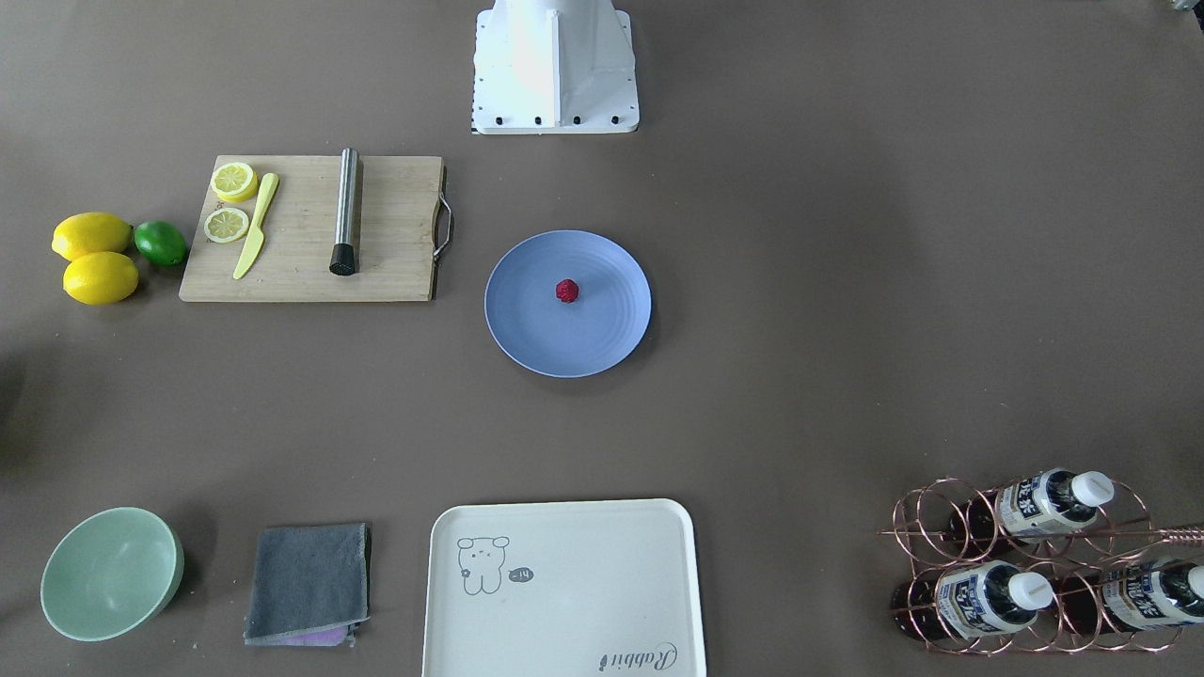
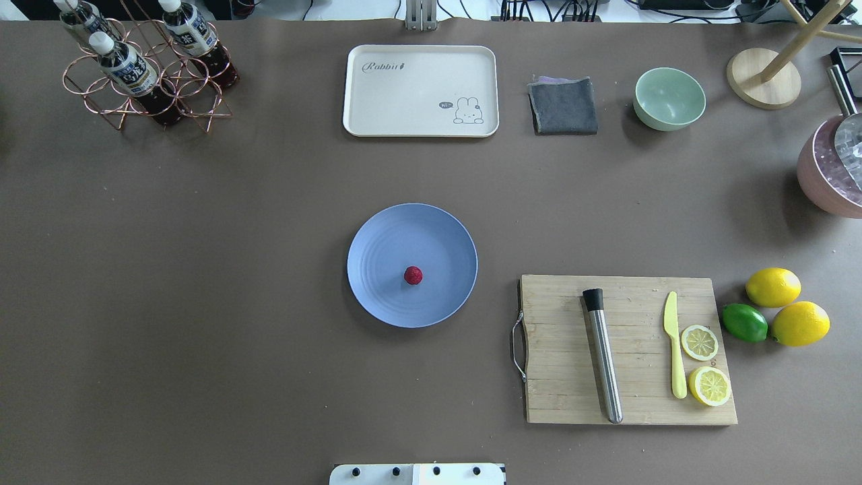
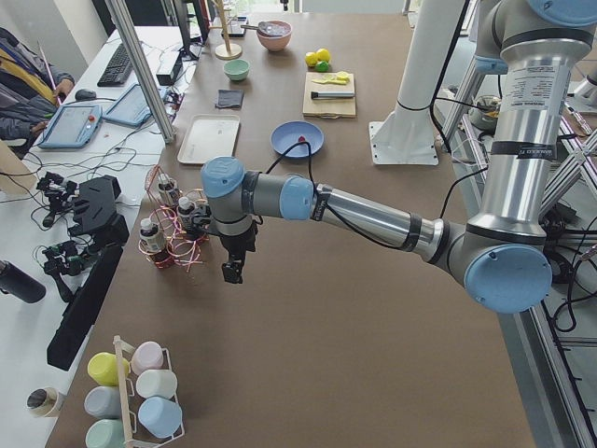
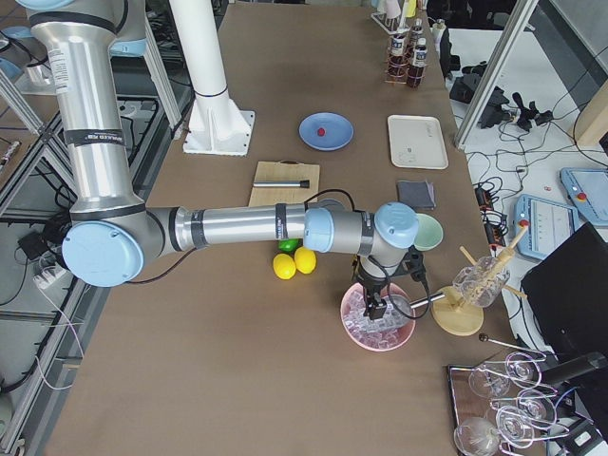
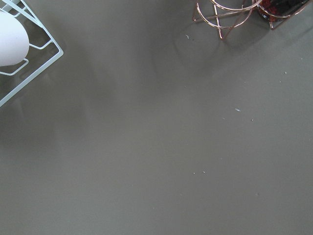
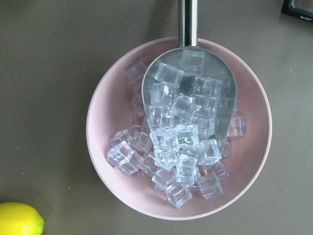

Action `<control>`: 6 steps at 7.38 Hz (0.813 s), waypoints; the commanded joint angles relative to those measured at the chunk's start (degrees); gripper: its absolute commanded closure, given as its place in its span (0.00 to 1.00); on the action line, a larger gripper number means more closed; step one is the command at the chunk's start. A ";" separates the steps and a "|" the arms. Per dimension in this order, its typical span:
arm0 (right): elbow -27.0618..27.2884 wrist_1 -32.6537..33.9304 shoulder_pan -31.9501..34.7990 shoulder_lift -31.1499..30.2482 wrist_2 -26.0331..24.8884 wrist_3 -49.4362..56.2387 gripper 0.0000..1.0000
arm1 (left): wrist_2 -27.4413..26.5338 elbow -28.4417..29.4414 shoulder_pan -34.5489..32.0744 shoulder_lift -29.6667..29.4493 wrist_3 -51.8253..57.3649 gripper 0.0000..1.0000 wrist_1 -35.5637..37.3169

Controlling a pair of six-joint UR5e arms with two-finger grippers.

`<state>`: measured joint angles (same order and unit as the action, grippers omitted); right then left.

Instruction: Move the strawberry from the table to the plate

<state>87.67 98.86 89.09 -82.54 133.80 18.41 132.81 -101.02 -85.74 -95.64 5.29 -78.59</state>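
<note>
- Dark-red strawberry (image 1: 566, 291) lies near the middle of the blue plate (image 1: 536, 338), resting on its surface.
- Plate sits at the centre of the grey-brown tabletop (image 1: 800, 282), near the wooden cutting board (image 1: 395, 235).
- Left tool (image 3: 230, 271) hangs above bare tabletop beside the copper bottle rack (image 3: 173, 229), well apart from the plate; whether its jaws are apart or together cannot be told.
- Right tool (image 4: 373, 306) hangs over the pink bowl (image 6: 98, 132) of ice cubes; its state cannot be told either.
</note>
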 commanded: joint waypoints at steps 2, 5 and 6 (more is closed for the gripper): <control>-0.58 -0.25 1.52 -0.26 2.33 2.16 0.00 | 0.43 2.31 -2.76 0.37 1.21 0.03 -0.42; -0.04 -0.25 1.52 0.01 1.91 2.16 0.00 | 3.42 3.81 -5.06 1.16 4.64 0.03 -0.42; 0.39 -0.25 1.61 0.01 1.82 1.89 0.00 | 3.42 3.90 -5.23 0.20 4.64 0.03 -0.42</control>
<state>87.76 98.62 90.65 -82.60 135.78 20.61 135.82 -97.52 -90.71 -94.79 9.84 -78.91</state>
